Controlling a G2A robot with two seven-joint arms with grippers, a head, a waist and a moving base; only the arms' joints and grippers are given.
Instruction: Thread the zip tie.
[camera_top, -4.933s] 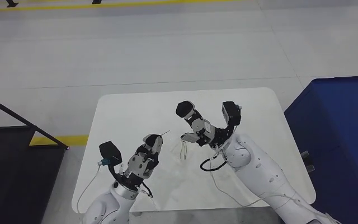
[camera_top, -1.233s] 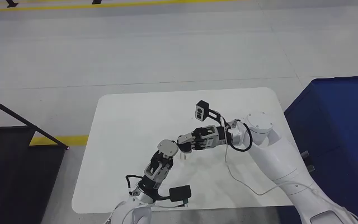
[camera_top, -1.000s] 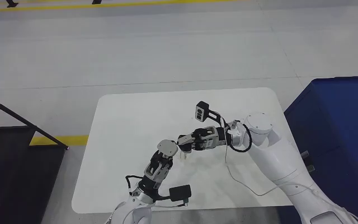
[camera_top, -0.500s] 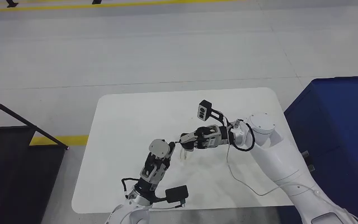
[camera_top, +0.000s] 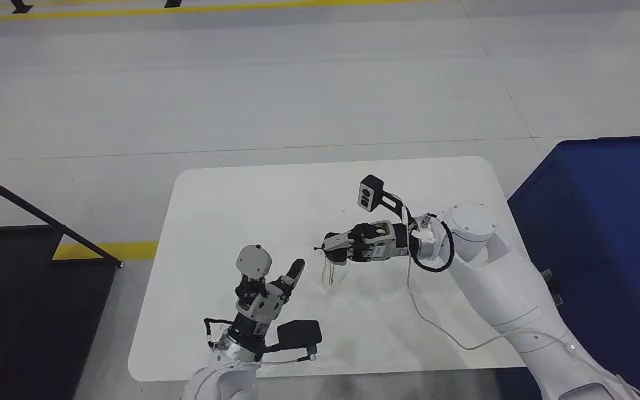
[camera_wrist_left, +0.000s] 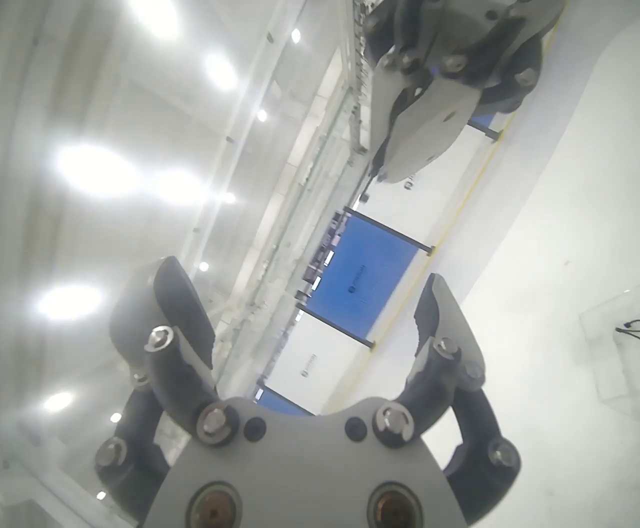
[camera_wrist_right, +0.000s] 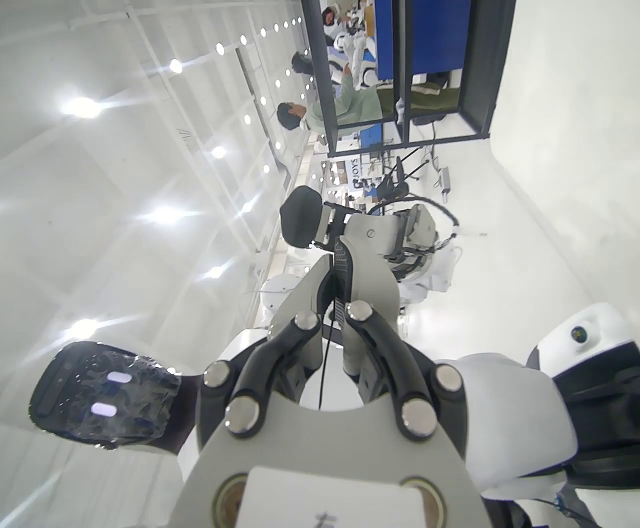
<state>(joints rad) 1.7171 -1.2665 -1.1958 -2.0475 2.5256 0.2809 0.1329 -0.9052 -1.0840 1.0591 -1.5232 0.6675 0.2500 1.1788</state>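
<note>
Your zip tie (camera_wrist_right: 324, 367) is a thin dark strand pinched in the right claw (camera_wrist_right: 336, 280). That claw's two fingers are pressed together on it, and the strand runs back between them toward the wrist. From above, you can see this claw held over the middle of the white counter (camera_top: 220, 210), pointing toward the robot's left. Fine strands lie below its tip in a clear bag on the counter top. The left claw (camera_wrist_left: 310, 320) sits near the right one but apart from it, closer to the counter's front edge. Its jaws stand wide apart, and it is angled up toward the right claw's tip. A blue bin (camera_top: 590, 200) stands beside the counter on the robot's right.
</note>
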